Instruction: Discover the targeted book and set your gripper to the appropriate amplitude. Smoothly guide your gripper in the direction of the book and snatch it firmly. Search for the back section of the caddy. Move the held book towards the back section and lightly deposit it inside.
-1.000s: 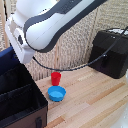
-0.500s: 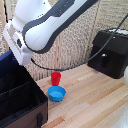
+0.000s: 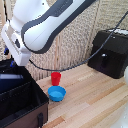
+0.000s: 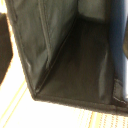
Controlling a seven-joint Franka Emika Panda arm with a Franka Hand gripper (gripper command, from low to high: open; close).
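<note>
1. Exterior view: arm [image 3: 45, 22] over caddy [image 3: 22, 102] at view's left; gripper hidden, fingers opening
2. Wrist view: book [image 4: 119, 35] edge inside black compartment [image 4: 75, 65]
3. Red cup [image 3: 56, 78], blue bowl [image 3: 56, 93] beside caddy

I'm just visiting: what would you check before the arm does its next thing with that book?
1. Book at the caddy: ok, the wrist view shows its blue edge beside a black compartment.
2. That compartment is the back section: cannot tell.
3. Book upright along the wall: ok, as far as it shows.
4. Jaws holding the book: no, they are opening.
5. Red cup and blue bowl outside the caddy: ok.
</note>
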